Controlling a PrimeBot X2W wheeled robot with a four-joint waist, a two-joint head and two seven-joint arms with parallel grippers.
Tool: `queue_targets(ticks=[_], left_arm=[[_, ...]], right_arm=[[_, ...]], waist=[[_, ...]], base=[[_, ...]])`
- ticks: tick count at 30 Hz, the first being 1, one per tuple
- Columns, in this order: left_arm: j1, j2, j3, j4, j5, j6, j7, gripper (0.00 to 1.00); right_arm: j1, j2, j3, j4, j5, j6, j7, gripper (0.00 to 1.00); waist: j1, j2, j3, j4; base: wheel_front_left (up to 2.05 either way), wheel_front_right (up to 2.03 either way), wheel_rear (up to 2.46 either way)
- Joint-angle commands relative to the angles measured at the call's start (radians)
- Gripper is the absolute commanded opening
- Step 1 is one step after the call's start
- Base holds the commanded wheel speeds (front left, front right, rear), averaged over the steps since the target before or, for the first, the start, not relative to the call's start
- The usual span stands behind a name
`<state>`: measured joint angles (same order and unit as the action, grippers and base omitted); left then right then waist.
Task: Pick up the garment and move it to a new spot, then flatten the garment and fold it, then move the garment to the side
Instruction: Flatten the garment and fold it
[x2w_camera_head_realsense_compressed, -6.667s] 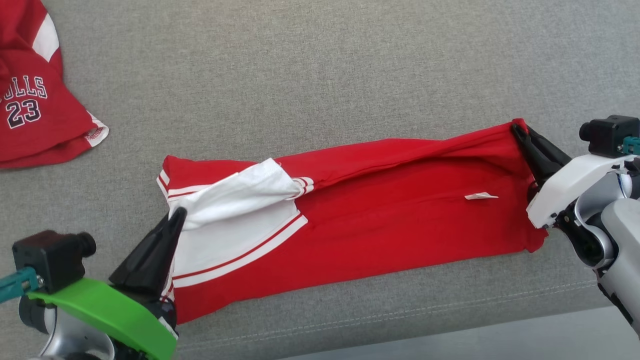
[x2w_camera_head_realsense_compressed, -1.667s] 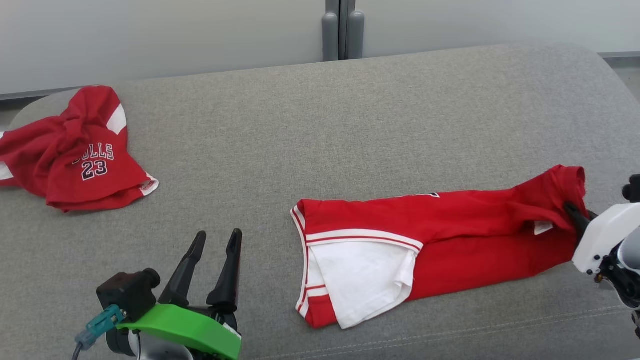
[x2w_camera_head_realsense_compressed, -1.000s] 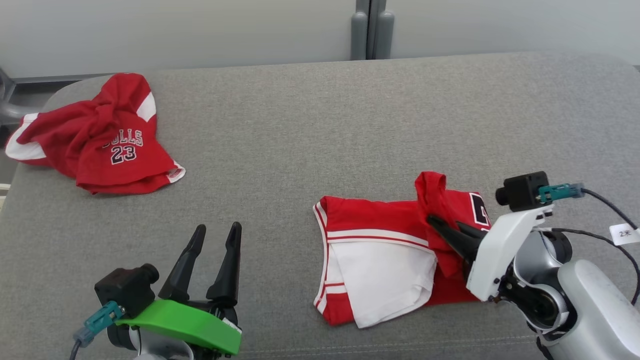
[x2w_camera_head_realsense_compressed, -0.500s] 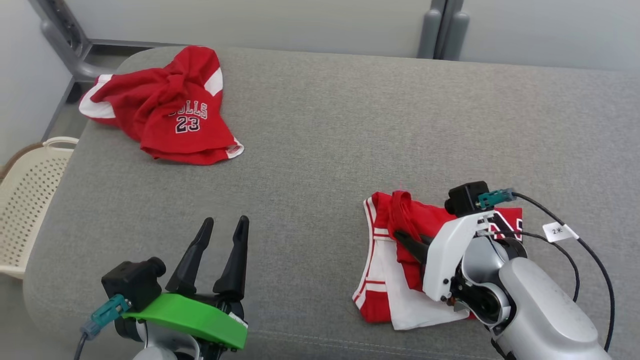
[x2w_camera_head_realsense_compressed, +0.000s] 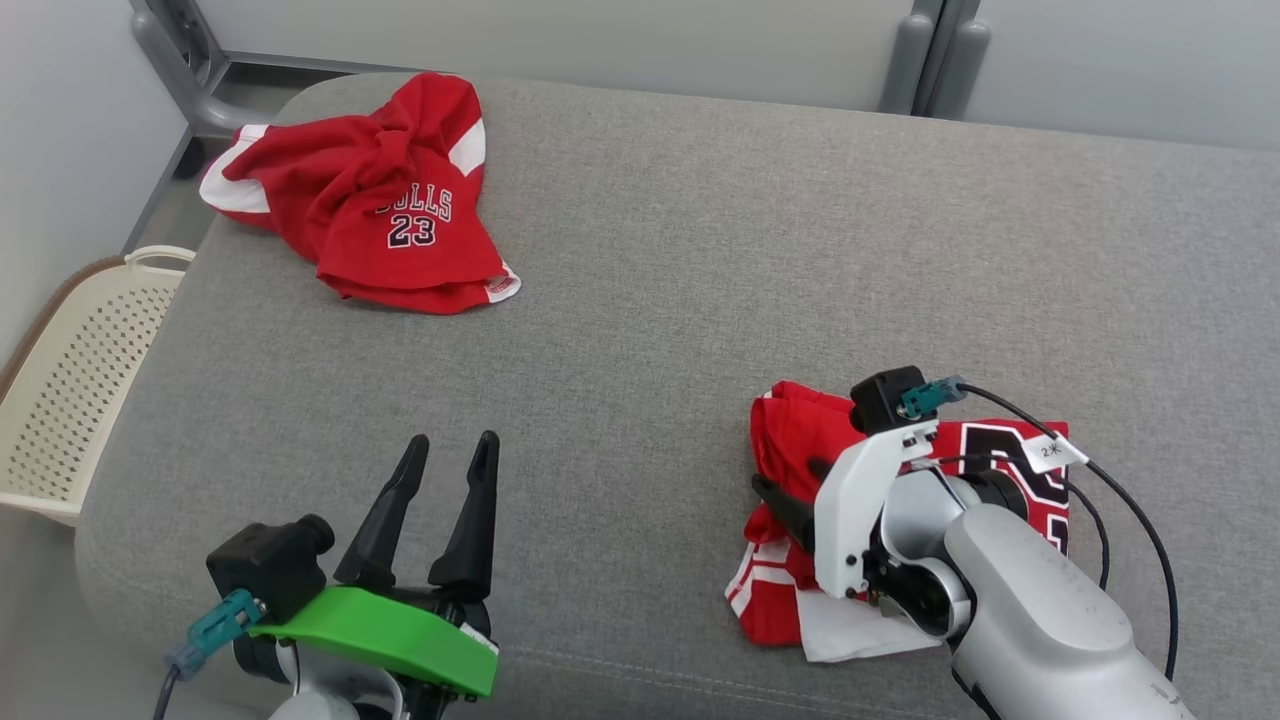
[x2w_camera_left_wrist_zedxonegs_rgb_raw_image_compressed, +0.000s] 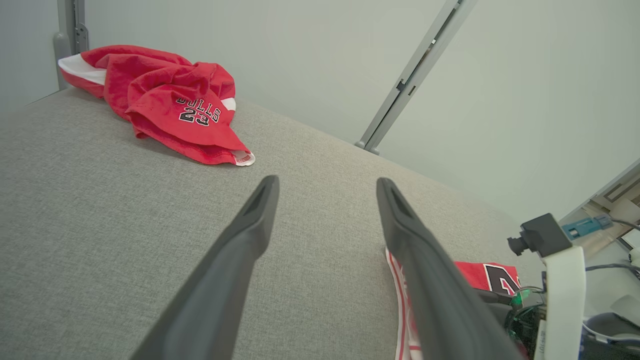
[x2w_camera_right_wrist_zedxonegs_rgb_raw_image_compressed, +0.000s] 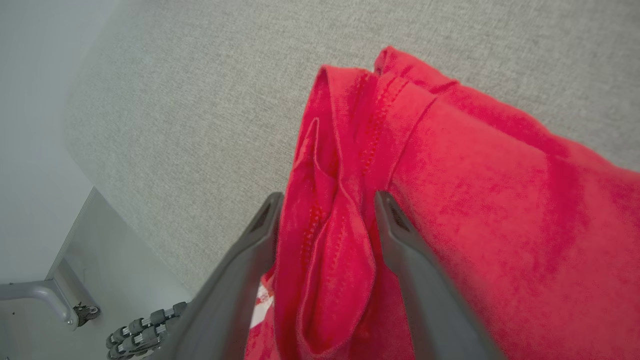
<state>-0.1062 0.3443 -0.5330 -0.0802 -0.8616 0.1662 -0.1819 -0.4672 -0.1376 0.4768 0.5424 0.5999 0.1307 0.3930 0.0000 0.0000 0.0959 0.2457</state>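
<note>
With the fold seemingly finished, the red jersey (x2w_camera_head_realsense_compressed: 795, 435) lies bunched near the front edge of the bench (x2w_camera_head_realsense_compressed: 650, 350), the right gripper (x2w_camera_right_wrist_zedxonegs_rgb_raw_image_compressed: 327, 200) spread wide astride one ridge of cloth, so shifting it aside likely needs a fresh grip

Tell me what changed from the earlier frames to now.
The right gripper carried the right end of the garment leftward over its other end, folding it in half, then opened; loose cloth lies between its fingers. The left gripper let go of the garment's left end, and the crumpled jersey stayed put.
</note>
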Motion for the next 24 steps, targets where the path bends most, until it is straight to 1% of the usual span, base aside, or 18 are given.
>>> queue_targets(ticks=[1, 7, 10, 13, 19, 24], left_arm=[[-0.014, 0.002, 0.002, 0.002, -0.003, -0.001, -0.004, 1.00], [-0.002, 0.008, 0.002, -0.002, -0.001, 0.005, -0.003, 1.00], [0.002, 0.011, -0.003, -0.005, 0.005, 0.008, 0.002, 1.00], [0.002, 0.013, -0.010, -0.010, 0.013, 0.011, 0.007, 1.00], [-0.005, 0.005, -0.035, -0.011, 0.021, 0.009, 0.020, 1.00], [-0.019, -0.001, -0.050, -0.006, 0.026, 0.005, 0.028, 1.00]], right_arm=[[-0.023, -0.003, 0.008, -0.004, -0.015, 0.000, -0.014, 1.00], [-0.062, -0.022, 0.014, -0.063, -0.020, 0.000, -0.047, 1.00], [-0.084, -0.054, 0.002, -0.120, -0.037, 0.000, -0.067, 1.00], [-0.087, -0.094, -0.030, -0.173, -0.040, 0.000, -0.077, 1.00], [-0.031, -0.178, -0.120, -0.251, -0.047, 0.000, -0.066, 1.00], [0.053, -0.217, -0.170, -0.280, -0.039, 0.000, -0.054, 1.00]], waist=[[0.0000, 0.0000, -0.003, -0.010], [0.0000, 0.0000, -0.013, -0.045], [0.0000, 0.0000, -0.021, -0.072], [0.0000, 0.0000, -0.028, -0.102], [0.0000, 0.0000, -0.032, -0.176], [0.0000, 0.0000, -0.022, -0.230]], base=[[0.00, 0.00, 0.00], [0.00, 0.00, 0.00], [0.00, 0.00, 0.00], [0.00, 0.00, 0.00], [0.00, 0.00, 0.00], [0.00, 0.00, 0.00]])
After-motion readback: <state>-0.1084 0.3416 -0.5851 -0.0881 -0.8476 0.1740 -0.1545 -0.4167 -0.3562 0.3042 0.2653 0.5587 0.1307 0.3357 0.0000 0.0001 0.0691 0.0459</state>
